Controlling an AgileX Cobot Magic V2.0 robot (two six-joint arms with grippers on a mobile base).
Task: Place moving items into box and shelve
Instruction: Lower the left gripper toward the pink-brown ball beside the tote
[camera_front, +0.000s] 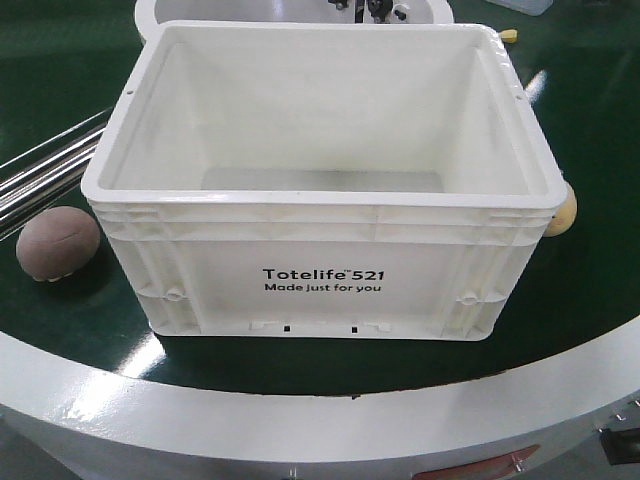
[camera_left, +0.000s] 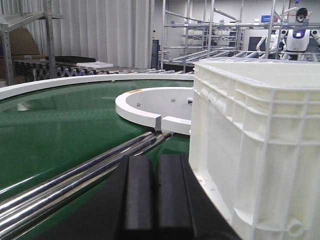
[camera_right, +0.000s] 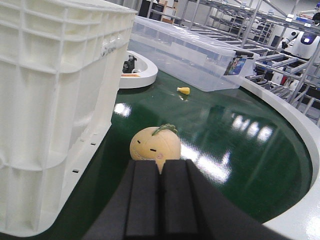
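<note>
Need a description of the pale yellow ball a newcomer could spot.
Find the large white ribbed plastic crate printed "Totelife 521" on the green table surface. The pale cream-yellow ball sits beside its right wall, partly hidden in the front view. Unlike the dull pinkish-brown seamed ball at the left, it has a green sprig on top.

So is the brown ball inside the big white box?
No, the brown ball lies on the green surface outside the white box, next to its side wall.
</note>
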